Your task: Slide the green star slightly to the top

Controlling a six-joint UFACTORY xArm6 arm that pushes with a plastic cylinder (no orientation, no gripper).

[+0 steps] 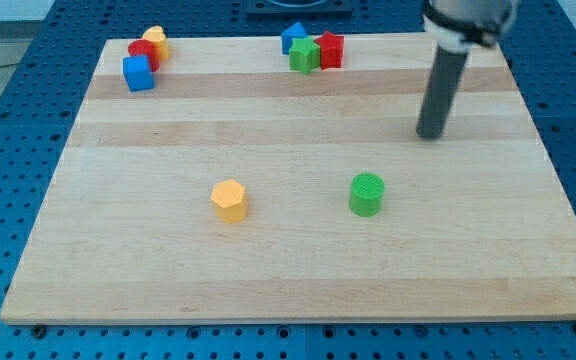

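Note:
The green star sits near the view's top edge of the wooden board, touching a blue block on its upper left and a red block on its right. My tip rests on the board well to the right of and below this cluster, apart from every block. A green cylinder stands lower, to the tip's lower left.
A yellow hexagonal block lies left of the green cylinder. At the top left, a blue cube, a red block and a yellow block sit together. The board's edge borders a blue pegboard.

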